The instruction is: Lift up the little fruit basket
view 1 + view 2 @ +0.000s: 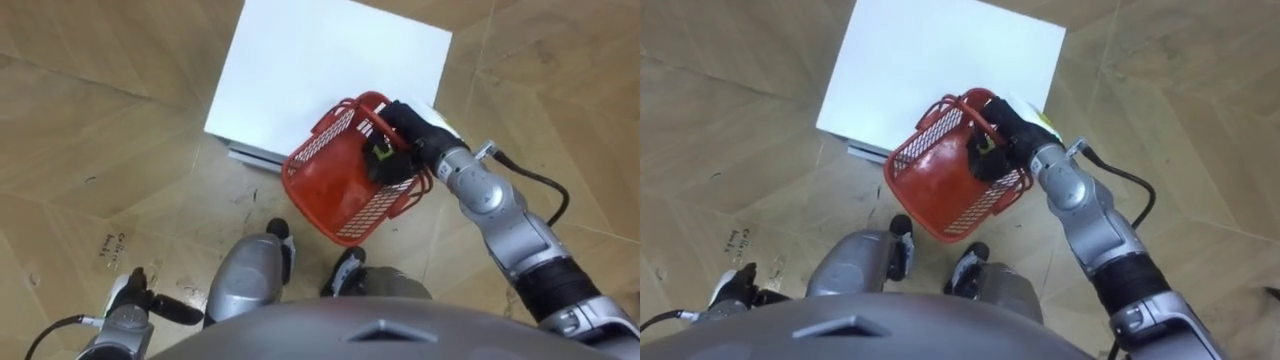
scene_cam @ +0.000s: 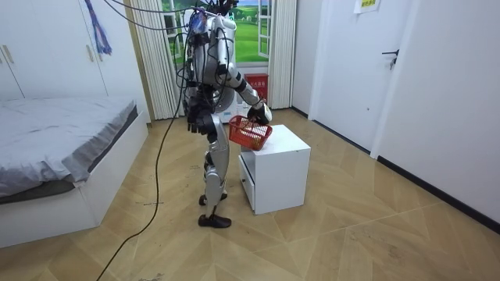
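1. Red fruit basket in the air, tilted, open side turned up and to the left, over the near right corner of the white cabinet and the wooden floor in front of it.
2. At the basket's right rim, by the handle: right hand, dark fingers curled tight round the basket, arm coming in from the near right.
3. Far down at the near left, well apart from the basket: left hand, hanging by the side, fingers loose and holding nothing.
4. In the room view: standing upright right against the cabinet, basket held at waist height above its top edge, bed behind on the room view's left.
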